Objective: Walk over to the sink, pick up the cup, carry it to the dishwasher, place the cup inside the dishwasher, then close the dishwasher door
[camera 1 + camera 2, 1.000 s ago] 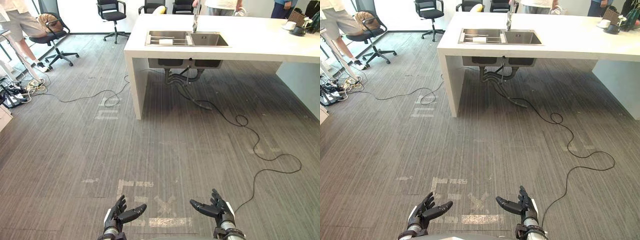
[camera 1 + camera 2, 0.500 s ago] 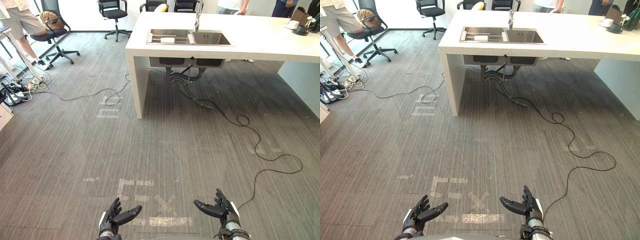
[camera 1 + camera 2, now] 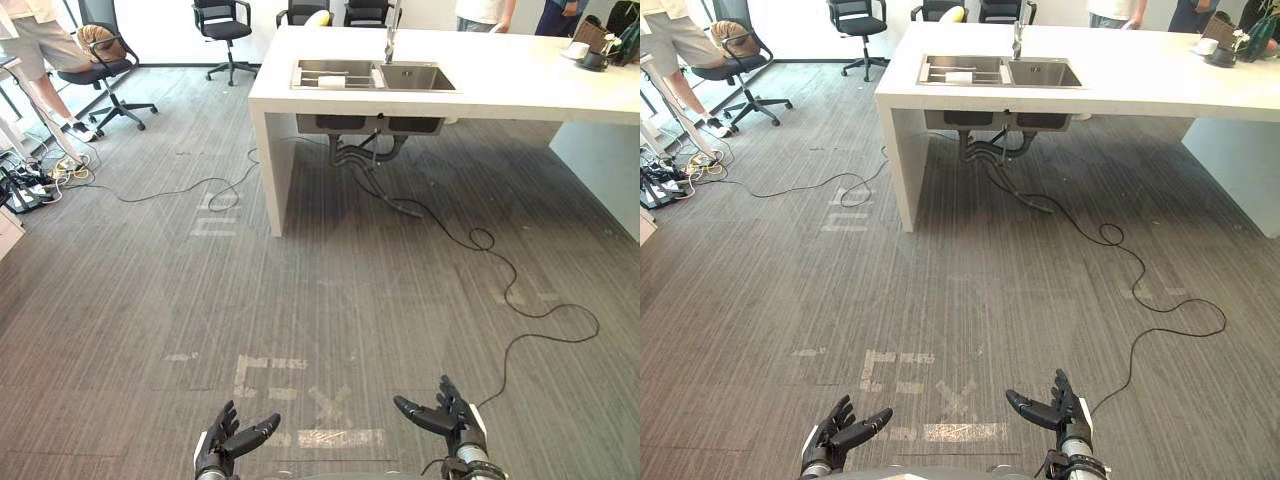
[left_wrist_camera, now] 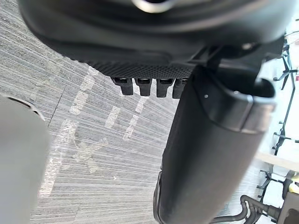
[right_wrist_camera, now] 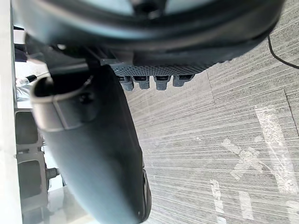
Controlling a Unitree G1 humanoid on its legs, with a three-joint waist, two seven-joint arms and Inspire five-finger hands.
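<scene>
About as high in the head views as a second ago, the left robot hand (image 3: 224,446) and right robot hand (image 3: 449,420) hang with fingers spread and empty over the grey striped floor (image 3: 330,280). The walk to the stainless steel double sink (image 3: 418,78), set in the white bench (image 3: 520,88), is under way, with much ground still to cover. Next comes closing that gap squarely. A small white cup (image 3: 331,82), apparently lying on its side, rests in the sink's left basin.

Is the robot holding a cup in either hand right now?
No, the left hand and the right hand are both open and empty above the grey floor, well short of the sink.
</scene>
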